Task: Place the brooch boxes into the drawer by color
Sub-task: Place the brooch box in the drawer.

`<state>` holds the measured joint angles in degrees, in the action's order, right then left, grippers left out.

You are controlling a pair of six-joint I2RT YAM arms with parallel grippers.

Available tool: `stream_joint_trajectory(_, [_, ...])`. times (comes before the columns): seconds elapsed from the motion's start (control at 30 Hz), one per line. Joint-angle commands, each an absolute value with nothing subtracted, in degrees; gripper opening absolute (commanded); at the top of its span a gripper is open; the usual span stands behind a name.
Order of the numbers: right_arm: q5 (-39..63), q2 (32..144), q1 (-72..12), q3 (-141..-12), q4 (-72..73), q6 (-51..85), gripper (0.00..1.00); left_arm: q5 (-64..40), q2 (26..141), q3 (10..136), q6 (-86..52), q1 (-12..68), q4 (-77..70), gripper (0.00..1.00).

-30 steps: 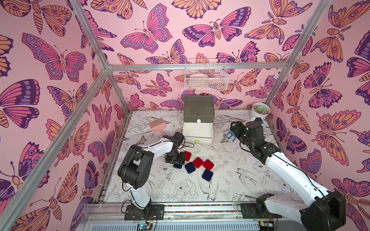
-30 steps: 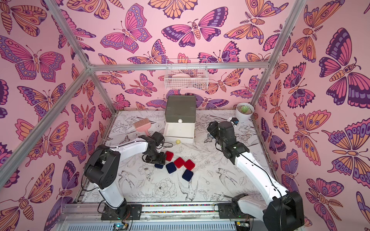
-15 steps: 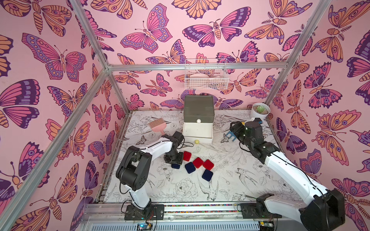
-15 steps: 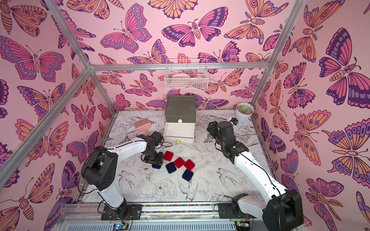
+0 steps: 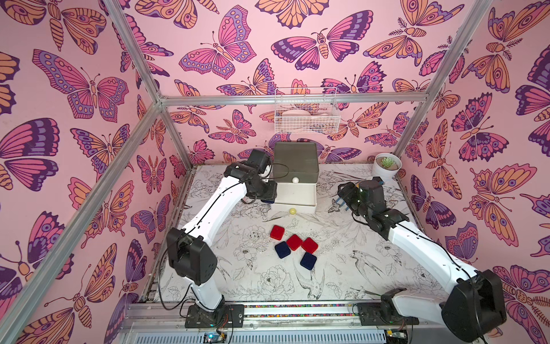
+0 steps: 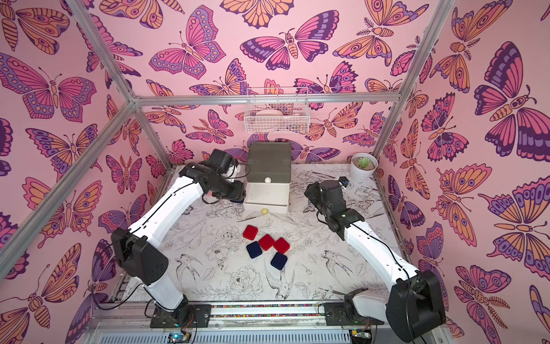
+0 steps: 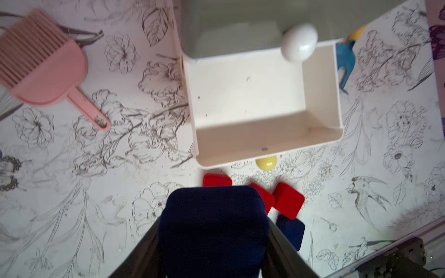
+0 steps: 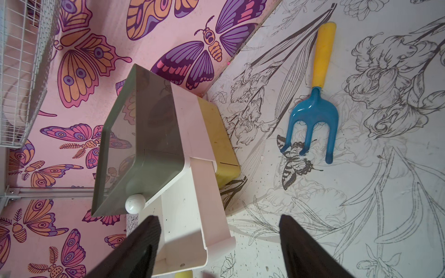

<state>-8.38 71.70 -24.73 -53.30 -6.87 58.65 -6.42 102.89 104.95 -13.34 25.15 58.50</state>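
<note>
Navy brooch box point(image 7: 212, 216) sits pinched in the left gripper point(image 7: 214, 250) just beside the open white drawer point(image 7: 265, 134); carry it well inside the rim before releasing. Right gripper point(image 8: 219, 217) hangs wide, empty.

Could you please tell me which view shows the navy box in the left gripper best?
The left wrist view: the navy box fills the foreground, clamped by the left gripper. Both top views show at most a dark sliver under that gripper; the right wrist view shows none of it.
</note>
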Motion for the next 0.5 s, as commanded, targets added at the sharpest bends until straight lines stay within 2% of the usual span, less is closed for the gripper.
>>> stream_joint_trajectory(0.0, [-8.0, 71.6, -24.3, -54.6, -6.3, 59.2, 0.83, -7.5, 109.7, 108.8, -10.9, 25.0, 60.6, 0.46])
stream_joint_trajectory(0.2, [-9.1, 70.4, -24.3, -53.5, -6.0, 59.0, 0.83, -7.6, 115.7, 111.3, -10.3, 25.0, 58.2, 0.46])
stream_joint_trajectory(0.47, [-9.5, 69.5, -24.3, -52.6, -6.3, 58.9, 0.83, -9.2, 117.8, 111.5, -10.9, 25.4, 54.6, 0.45])
